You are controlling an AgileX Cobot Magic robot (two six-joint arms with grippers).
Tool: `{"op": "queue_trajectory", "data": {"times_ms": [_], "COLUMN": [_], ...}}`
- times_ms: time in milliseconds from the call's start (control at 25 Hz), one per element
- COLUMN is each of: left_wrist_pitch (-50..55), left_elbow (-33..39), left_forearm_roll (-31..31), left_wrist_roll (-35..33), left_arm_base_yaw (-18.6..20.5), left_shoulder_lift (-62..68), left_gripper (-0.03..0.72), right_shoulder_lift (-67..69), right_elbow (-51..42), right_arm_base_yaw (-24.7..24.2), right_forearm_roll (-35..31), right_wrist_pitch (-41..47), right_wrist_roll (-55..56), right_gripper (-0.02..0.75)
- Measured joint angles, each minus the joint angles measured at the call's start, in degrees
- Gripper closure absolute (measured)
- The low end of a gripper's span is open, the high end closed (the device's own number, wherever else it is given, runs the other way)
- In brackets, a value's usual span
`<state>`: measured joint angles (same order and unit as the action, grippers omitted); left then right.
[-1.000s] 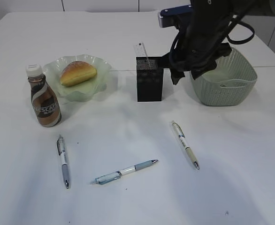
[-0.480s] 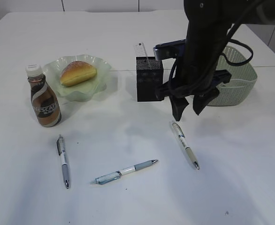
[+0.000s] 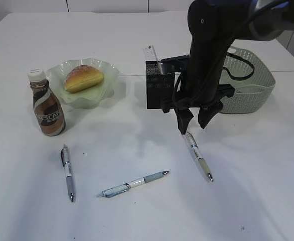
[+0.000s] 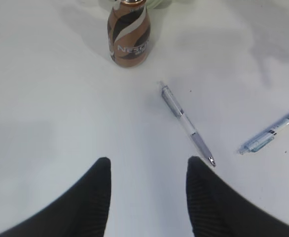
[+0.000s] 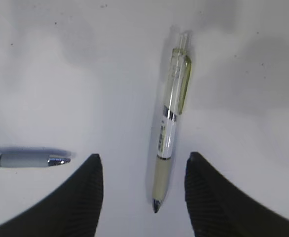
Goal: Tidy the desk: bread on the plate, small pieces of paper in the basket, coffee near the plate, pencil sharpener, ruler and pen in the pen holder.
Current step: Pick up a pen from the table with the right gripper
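A: Exterior view first. The bread (image 3: pixel 83 78) sits on the plate (image 3: pixel 108 70), and the coffee (image 3: pixel 46 104) stands just beside that plate, so both of those look settled.

B: And the pen holder (image 3: pixel 159 84)?

A: The ruler (image 3: pixel 150 53) is upright inside it. I can't see a pencil sharpener anywhere, nor any paper; the inside of the basket (image 3: pixel 250 85) is partly hidden by the arm.

B: So the pens are what's left?

A: Three lie loose on the desk (image 3: pixel 147 216): a grey pen (image 3: pixel 67 172) on the left, a blue pen (image 3: pixel 134 184) in the middle, and a green pen (image 3: pixel 197 154) on the right.

B: Which one is being worked on?

A: The right hand (image 3: pixel 192 120) hangs above the green pen's top end, empty, fingers spread either side of it in its wrist view. I'd judge a pick-up is about to start. The left hand (image 4: pixel 147 190) is also spread wide and empty, high above the desk.
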<state>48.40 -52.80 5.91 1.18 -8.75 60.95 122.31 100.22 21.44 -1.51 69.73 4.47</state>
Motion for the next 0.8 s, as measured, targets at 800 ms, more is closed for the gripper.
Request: {"op": "queue_trajectory", "data": {"times_ms": [800], "left_wrist_pitch": [1.34], "left_elbow": [0.00], "left_forearm_roll": [-1.57], "left_wrist_roll": [0.09], "left_arm_base_yaw": [0.00], "left_shoulder_lift": [0.00], "left_gripper": [0.341], "right_shoulder_lift": [7.86], "right_elbow": [1.19], "right_arm_base_yaw": [-0.93], "right_forearm_roll": [0.00], "right_wrist_pitch": [-0.22], "right_wrist_roll": [-0.02], "right_gripper": [0.311]}}
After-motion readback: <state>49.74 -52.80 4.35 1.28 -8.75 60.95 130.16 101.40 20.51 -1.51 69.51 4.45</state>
